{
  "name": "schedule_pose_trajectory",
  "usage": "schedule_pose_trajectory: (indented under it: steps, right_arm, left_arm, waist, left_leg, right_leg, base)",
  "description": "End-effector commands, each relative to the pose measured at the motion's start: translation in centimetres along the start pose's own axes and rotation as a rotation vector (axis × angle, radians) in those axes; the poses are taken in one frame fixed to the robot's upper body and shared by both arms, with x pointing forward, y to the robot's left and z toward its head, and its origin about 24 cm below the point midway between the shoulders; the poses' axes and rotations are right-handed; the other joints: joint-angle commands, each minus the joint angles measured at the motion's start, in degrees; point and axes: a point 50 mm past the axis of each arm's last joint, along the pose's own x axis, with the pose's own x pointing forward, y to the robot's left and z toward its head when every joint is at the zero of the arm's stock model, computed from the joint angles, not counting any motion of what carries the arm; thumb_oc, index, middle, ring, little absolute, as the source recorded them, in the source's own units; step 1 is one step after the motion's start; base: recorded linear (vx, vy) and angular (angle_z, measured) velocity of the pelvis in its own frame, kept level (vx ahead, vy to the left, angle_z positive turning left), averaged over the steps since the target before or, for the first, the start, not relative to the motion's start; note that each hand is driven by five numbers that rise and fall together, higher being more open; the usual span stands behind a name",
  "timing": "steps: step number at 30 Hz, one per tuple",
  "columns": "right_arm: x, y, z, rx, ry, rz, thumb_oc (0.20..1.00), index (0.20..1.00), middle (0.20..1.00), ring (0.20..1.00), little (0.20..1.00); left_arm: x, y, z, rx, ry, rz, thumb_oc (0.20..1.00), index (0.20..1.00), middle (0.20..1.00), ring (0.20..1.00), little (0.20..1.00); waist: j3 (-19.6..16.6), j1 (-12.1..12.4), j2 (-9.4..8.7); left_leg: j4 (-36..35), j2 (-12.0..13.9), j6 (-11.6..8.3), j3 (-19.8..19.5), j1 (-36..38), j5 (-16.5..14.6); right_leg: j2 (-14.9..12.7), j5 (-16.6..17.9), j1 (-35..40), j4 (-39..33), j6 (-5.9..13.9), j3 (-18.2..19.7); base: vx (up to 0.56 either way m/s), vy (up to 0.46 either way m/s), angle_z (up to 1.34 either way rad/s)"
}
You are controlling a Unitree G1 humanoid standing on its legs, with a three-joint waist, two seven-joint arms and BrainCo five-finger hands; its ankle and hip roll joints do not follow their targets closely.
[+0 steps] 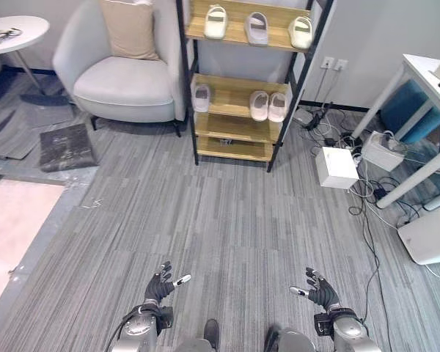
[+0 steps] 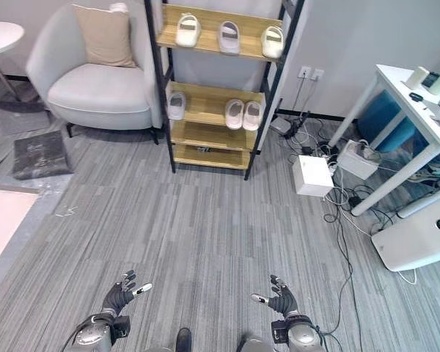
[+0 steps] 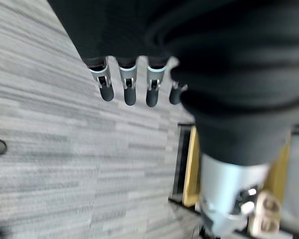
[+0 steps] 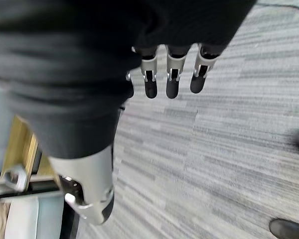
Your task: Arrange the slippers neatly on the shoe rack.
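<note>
Standing at the upper centre of the frame, the shoe rack (image 1: 242, 92) carries all the slippers: three on the top shelf (image 1: 255, 28), and on the middle shelf a single one (image 1: 201, 97) at the left and a pair (image 1: 268, 105) at the right. Both hands hang at the bottom edge, well apart from it across the floor. The left hand (image 1: 160, 285) and the right hand (image 1: 321, 289) have their fingers spread apart and hold nothing. Neither hand seems nearer; the rack lies straight ahead.
</note>
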Motion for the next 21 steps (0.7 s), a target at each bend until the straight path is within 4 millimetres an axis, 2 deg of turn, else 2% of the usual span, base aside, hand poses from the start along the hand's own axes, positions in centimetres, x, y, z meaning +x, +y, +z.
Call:
schedule_pose_trajectory:
  steps: [1, 3, 4, 6, 8, 9, 10, 11, 12, 14, 17, 18, 19, 20, 21]
  right_arm:
    - [0.5, -1.3, 2.5, -0.015, -0.100, -0.042, 1.000, 1.000, 1.000, 1.000, 1.000]
    - [0.4, -1.5, 2.2, -0.025, -0.092, -0.044, 1.000, 1.000, 1.000, 1.000, 1.000]
    - [0.4, -1.5, 2.2, -0.025, -0.092, -0.044, 1.000, 1.000, 1.000, 1.000, 1.000]
    - [0.3, -1.7, 2.0, -0.035, -0.084, -0.047, 1.000, 1.000, 1.000, 1.000, 1.000]
    - [0.2, -2.0, 1.8, -0.023, -0.079, -0.052, 1.000, 1.000, 1.000, 1.000, 1.000]
    - [0.2, -2.2, 1.8, -0.015, -0.081, -0.052, 1.000, 1.000, 1.000, 1.000, 1.000]
    - [0.2, -2.3, 1.9, -0.011, -0.086, -0.053, 1.000, 1.000, 1.000, 1.000, 1.000]
    - [0.2, -2.3, 1.9, -0.010, -0.087, -0.053, 1.000, 1.000, 1.000, 1.000, 1.000]
    - [0.4, -2.7, 2.4, -0.014, -0.102, -0.063, 1.000, 1.000, 1.000, 1.000, 1.000]
    - [0.5, -3.1, 2.7, -0.029, -0.104, -0.072, 1.000, 1.000, 1.000, 1.000, 1.000]
    - [0.6, -3.2, 2.7, -0.029, -0.102, -0.074, 1.000, 1.000, 1.000, 1.000, 1.000]
    - [0.6, -3.2, 2.7, -0.030, -0.102, -0.074, 1.000, 1.000, 1.000, 1.000, 1.000]
    - [0.6, -3.0, 2.6, -0.037, -0.097, -0.066, 1.000, 1.000, 1.000, 1.000, 1.000]
    - [0.7, -2.9, 2.6, -0.046, -0.093, -0.058, 1.000, 1.000, 1.000, 1.000, 1.000]
    - [0.7, -2.6, 2.5, -0.057, -0.093, -0.050, 1.000, 1.000, 1.000, 1.000, 1.000]
  left_arm:
    - [0.6, -0.8, 3.5, 0.042, -0.155, -0.048, 1.000, 1.000, 1.000, 1.000, 1.000]
    - [0.6, -0.9, 3.5, 0.045, -0.156, -0.055, 1.000, 1.000, 1.000, 1.000, 1.000]
    - [0.6, -0.9, 3.5, 0.045, -0.156, -0.055, 1.000, 1.000, 1.000, 1.000, 1.000]
    - [0.6, -1.0, 3.0, 0.035, -0.142, -0.048, 1.000, 1.000, 1.000, 1.000, 1.000]
    - [0.5, -0.8, 2.4, 0.014, -0.118, -0.030, 1.000, 1.000, 1.000, 1.000, 1.000]
    - [0.4, -0.8, 2.3, 0.012, -0.112, -0.029, 1.000, 1.000, 1.000, 1.000, 1.000]
    - [0.5, -0.9, 2.3, 0.008, -0.113, -0.033, 1.000, 1.000, 1.000, 1.000, 1.000]
    - [0.5, -0.9, 2.3, 0.009, -0.113, -0.033, 1.000, 1.000, 1.000, 1.000, 1.000]
    - [0.7, -1.1, 2.9, 0.004, -0.131, -0.039, 1.000, 1.000, 1.000, 1.000, 1.000]
    - [0.8, -1.0, 2.9, -0.003, -0.127, -0.033, 1.000, 1.000, 1.000, 1.000, 1.000]
    - [0.7, -0.9, 2.6, 0.000, -0.116, -0.026, 1.000, 1.000, 1.000, 1.000, 1.000]
    - [0.7, -0.9, 2.6, 0.000, -0.116, -0.026, 1.000, 1.000, 1.000, 1.000, 1.000]
    - [0.5, -0.7, 2.0, 0.016, -0.097, -0.022, 1.000, 1.000, 1.000, 1.000, 1.000]
    - [0.4, -0.7, 1.7, 0.023, -0.085, -0.024, 1.000, 1.000, 1.000, 1.000, 1.000]
    - [0.3, -0.6, 1.3, 0.036, -0.069, -0.023, 1.000, 1.000, 1.000, 1.000, 1.000]
  waist:
    - [2.02, -1.21, -0.28]
    - [1.52, -1.63, -0.32]
    - [1.55, -1.63, -0.31]
    - [0.30, -1.66, -0.34]
    - [-0.84, -1.50, 0.70]
    - [-0.61, -1.24, 0.77]
    - [0.18, -0.67, 0.42]
    - [-0.02, -0.89, 0.15]
    - [1.94, 0.53, -1.04]
    - [3.03, 1.66, -1.83]
    - [3.30, 3.25, -2.49]
    - [3.34, 3.34, -2.44]
    - [2.66, 4.43, -2.10]
    - [2.21, 4.71, -1.80]
    - [1.76, 5.04, -0.96]
  left_leg:
    - [-0.29, 1.19, -4.14, -3.59, 5.31, -5.58]
    - [0.34, 1.30, -4.68, -4.46, 7.44, -7.63]
    - [0.33, 1.31, -4.68, -4.46, 7.47, -7.63]
    - [1.67, 1.55, -4.80, -5.14, 9.02, -8.89]
    - [9.52, 3.38, -7.33, -5.55, 8.94, -5.97]
    - [16.41, 3.62, -9.00, -5.45, 6.69, -2.62]
    - [22.93, 3.42, -9.90, -5.20, 3.51, -0.66]
    - [22.91, 3.11, -9.83, -5.37, 3.13, -0.40]
    - [32.21, 2.18, -10.74, -5.18, -2.26, 2.38]
    - [36.04, 2.37, -10.34, -4.24, -6.00, 2.57]
    - [30.38, 1.44, -8.81, -3.38, -12.18, -0.38]
    - [30.42, 1.52, -8.82, -3.32, -12.06, -0.54]
    - [16.57, 1.90, -7.62, -2.41, -13.16, -0.93]
    - [12.38, 2.23, -7.43, -2.83, -13.25, 0.04]
    - [5.02, 4.01, -7.90, -3.14, -14.11, 5.49]
  right_leg:
    - [1.69, 10.17, 2.06, -10.35, 1.49, -1.33]
    - [1.82, 10.37, 2.77, -10.31, 1.51, -0.55]
    - [1.83, 10.37, 2.80, -10.32, 1.51, -0.56]
    - [2.15, 10.98, 3.68, -10.09, 0.72, -1.15]
    - [4.64, 9.40, 6.57, -9.68, -1.28, -2.26]
    - [5.42, 8.56, 8.16, -9.91, -2.38, -2.66]
    - [5.61, 7.52, 9.61, -10.09, -3.25, -2.76]
    - [5.27, 7.56, 9.30, -10.03, -3.21, -2.88]
    - [5.29, 5.63, 12.33, -10.44, -4.75, -2.81]
    - [5.58, 3.75, 14.22, -10.71, -5.92, -2.74]
    - [5.74, 1.99, 16.43, -11.43, -5.75, -1.99]
    - [5.80, 1.91, 16.52, -11.41, -5.74, -1.91]
    - [6.82, 0.09, 17.71, -11.49, -5.08, -1.45]
    - [7.45, -0.58, 18.24, -11.49, -5.02, -1.45]
    - [8.52, -1.84, 19.19, -11.49, -5.02, -1.32]
  base:
    - [0.42, -0.104, 0.41]
    - [0.35, -0.079, 0.36]
    - [0.44, -0.092, 0.27]
    - [0.45, -0.108, 0.20]
    - [0.48, -0.167, 0.13]
    - [0.30, -0.169, 0.09]
    - [0.17, -0.123, 0.09]
    - [0.20, -0.175, -0.04]
    - [0.19, -0.156, -0.22]
    - [0.27, -0.154, -0.37]
    - [0.27, -0.046, 0.00]
    - [0.37, 0.038, -0.03]
    - [0.36, 0.060, -0.15]
    - [0.49, 0.097, -0.07]
    - [0.36, 0.081, 0.01]
